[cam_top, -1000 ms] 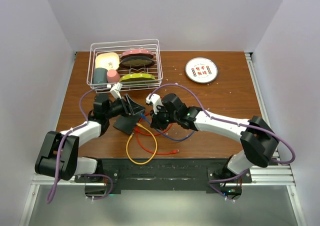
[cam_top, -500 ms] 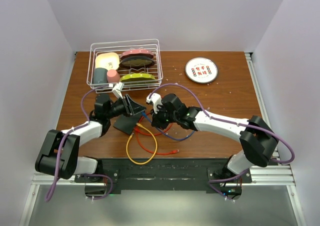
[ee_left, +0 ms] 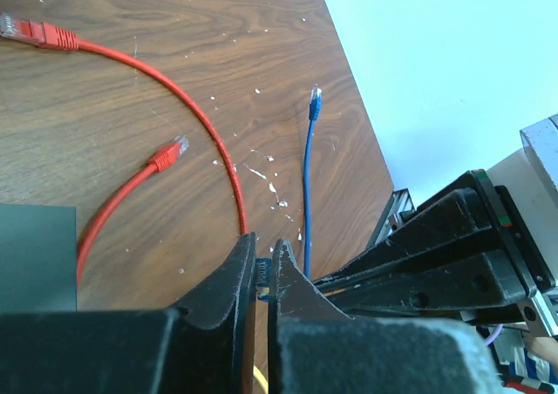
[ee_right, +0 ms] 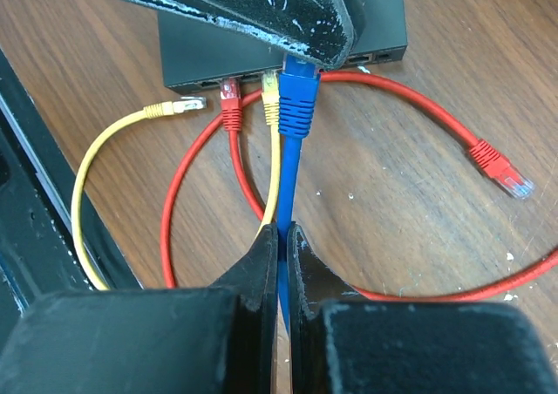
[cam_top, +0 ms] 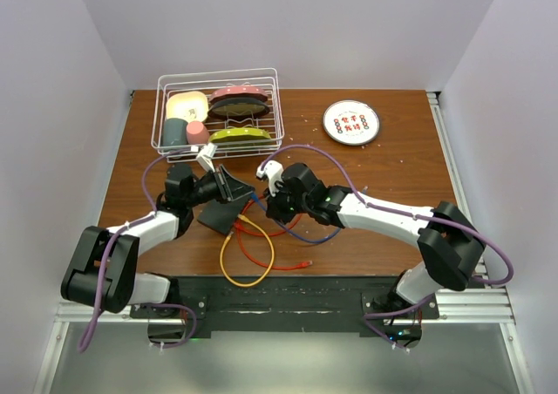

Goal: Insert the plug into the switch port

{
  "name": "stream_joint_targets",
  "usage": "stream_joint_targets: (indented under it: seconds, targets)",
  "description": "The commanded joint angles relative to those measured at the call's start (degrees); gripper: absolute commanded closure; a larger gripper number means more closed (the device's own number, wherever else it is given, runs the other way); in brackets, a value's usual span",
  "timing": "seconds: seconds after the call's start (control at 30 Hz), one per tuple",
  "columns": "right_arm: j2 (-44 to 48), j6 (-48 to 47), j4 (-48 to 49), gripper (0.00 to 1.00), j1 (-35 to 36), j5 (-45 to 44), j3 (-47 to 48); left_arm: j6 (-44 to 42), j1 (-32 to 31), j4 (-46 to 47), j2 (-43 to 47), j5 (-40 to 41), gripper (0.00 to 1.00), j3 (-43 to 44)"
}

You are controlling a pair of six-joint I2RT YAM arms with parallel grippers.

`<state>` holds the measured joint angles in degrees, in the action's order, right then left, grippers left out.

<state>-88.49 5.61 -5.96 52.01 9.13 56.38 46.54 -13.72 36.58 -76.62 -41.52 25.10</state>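
The flat black switch (ee_right: 205,58) lies on the wood, and is seen in the top view (cam_top: 218,213) partly under my left gripper. A red plug (ee_right: 230,92) and a yellow plug (ee_right: 270,85) sit in its port row. The blue plug (ee_right: 296,98) points at the same row, its tip hidden under a left finger (ee_right: 261,10). My left gripper (ee_left: 264,256) is shut on that blue plug (ee_left: 260,268). Just behind it, my right gripper (ee_right: 282,234) pinches the blue cable (ee_right: 289,176). In the top view the two grippers, left (cam_top: 247,199) and right (cam_top: 267,206), almost meet.
A loose yellow plug (ee_right: 179,106) and a loose red plug (ee_right: 495,164) lie near the switch, with red, yellow and blue cable loops toward the table's near edge (cam_top: 248,250). A wire basket (cam_top: 218,82) of dishes stands at the back left, a white disc (cam_top: 350,122) at the back right.
My left gripper's jaws have closed onto the blue plug. Both arms have barely moved; the right gripper stays on the blue cable.
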Motion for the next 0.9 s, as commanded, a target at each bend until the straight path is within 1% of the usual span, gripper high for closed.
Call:
stream_joint_targets:
  seconds: [0.0,0.03,0.07,0.1,0.17,0.27,0.37,0.43,0.7,0.87]
  targets:
    - [0.4,0.6,2.7,0.77,-0.1,-0.6,3.7,-0.3,-0.6,0.4,0.9,0.2,1.0,0.4]
    - [0.4,0.6,3.1,0.67,-0.1,-0.3,4.1,-0.4,-0.6,0.2,1.3,0.8,1.0,0.4]
    - [0.4,0.8,3.6,0.48,-0.1,-0.2,4.3,-0.3,-0.6,0.0,2.0,1.2,1.0,0.2]
    - [0.4,1.4,5.0,0.42,-0.1,-0.4,4.7,-0.2,-0.7,-0.3,2.3,1.4,1.0,0.1]
    - [0.1,2.0,5.7,0.36,0.0,-0.8,5.1,-0.2,-0.7,-0.8,2.8,2.1,1.0,0.1]
    - [-1.6,2.7,7.6,0.36,-0.1,-1.2,6.6,-0.2,-0.7,-1.0,3.0,2.3,1.0,0.1]
    - [-3.2,3.4,8.3,0.41,0.0,-2.5,7.8,-0.1,-0.7,-0.7,3.0,2.2,1.0,0.1]
    - [-3.8,4.0,8.7,0.48,0.0,-3.2,8.1,-0.1,-0.7,-0.5,3.0,1.9,1.0,0.0]
    - [-5.1,4.7,9.2,0.55,0.0,-3.8,8.2,-0.1,-0.7,-0.4,3.1,1.9,1.0,0.2]
    - [-4.7,5.0,10.3,0.67,0.0,-4.6,7.2,-0.3,-0.7,-0.5,3.1,1.7,1.0,0.2]
